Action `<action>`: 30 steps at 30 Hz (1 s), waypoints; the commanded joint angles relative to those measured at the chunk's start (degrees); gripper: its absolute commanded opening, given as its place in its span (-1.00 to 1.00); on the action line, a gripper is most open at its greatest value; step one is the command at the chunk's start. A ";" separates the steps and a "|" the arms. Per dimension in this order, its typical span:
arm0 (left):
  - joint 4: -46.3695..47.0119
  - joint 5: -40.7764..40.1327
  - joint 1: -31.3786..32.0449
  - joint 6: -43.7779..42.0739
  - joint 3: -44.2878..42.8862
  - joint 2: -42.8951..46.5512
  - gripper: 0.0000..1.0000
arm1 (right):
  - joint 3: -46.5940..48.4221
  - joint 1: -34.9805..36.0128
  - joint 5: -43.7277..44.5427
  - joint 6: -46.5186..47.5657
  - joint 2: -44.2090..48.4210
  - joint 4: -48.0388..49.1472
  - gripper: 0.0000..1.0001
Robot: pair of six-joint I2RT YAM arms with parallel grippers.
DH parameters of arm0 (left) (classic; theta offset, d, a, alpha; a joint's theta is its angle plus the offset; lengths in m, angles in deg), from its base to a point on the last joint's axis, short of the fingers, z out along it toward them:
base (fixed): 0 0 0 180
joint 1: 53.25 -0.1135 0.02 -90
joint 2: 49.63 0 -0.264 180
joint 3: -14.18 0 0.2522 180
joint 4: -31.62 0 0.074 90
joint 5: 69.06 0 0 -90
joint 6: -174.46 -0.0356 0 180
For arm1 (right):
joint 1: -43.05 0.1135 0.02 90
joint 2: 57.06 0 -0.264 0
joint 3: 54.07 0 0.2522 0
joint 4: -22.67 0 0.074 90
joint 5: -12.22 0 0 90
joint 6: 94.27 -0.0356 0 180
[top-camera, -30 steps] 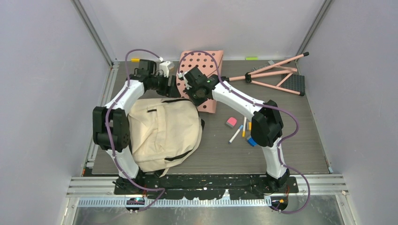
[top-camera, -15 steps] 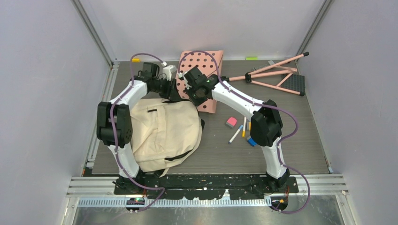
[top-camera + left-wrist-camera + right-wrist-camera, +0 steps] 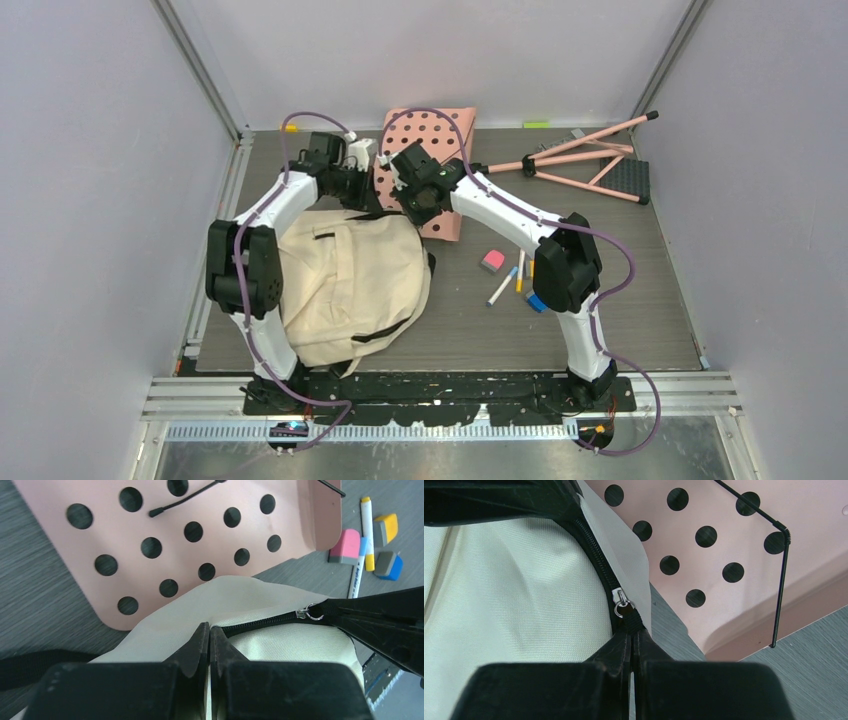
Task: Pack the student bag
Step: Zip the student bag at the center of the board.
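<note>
The cream student bag [image 3: 350,280] lies flat at the left of the table, its top end against the pink perforated board [image 3: 440,135]. Both grippers meet at that top end. My left gripper [image 3: 210,628] is shut, pinching the cream fabric [image 3: 235,595] where the black zipper [image 3: 265,622] ends. My right gripper [image 3: 632,632] is shut on the black pull tab just behind the metal zipper slider [image 3: 621,602]. In the left wrist view that right gripper [image 3: 380,620] shows as a dark wedge at the slider [image 3: 310,611]. The zipper looks closed along its visible length.
A pink eraser [image 3: 492,261], markers [image 3: 503,285] and a blue eraser [image 3: 537,300] lie right of the bag. A folded pink stand [image 3: 590,160] lies at the back right. A thin black wire [image 3: 780,580] lies across the board.
My left gripper has closed from open onto the bag's fabric beside the zipper end, and its arm has shifted slightly toward the right arm. The right arm has not moved.
</note>
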 commanded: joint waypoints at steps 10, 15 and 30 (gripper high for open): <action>2.51 -22.49 -7.55 12.41 -6.65 5.85 -1.00 | 4.78 0.01 2.11 2.31 0.65 -3.51 -0.99; 3.34 -23.87 -11.53 15.72 -7.52 6.21 -1.00 | 5.01 0.21 2.38 2.50 0.52 -3.74 -0.99; 1.31 -30.56 -19.60 21.69 -8.75 7.07 -1.00 | 6.00 1.65 3.05 2.81 -0.42 -5.01 -0.99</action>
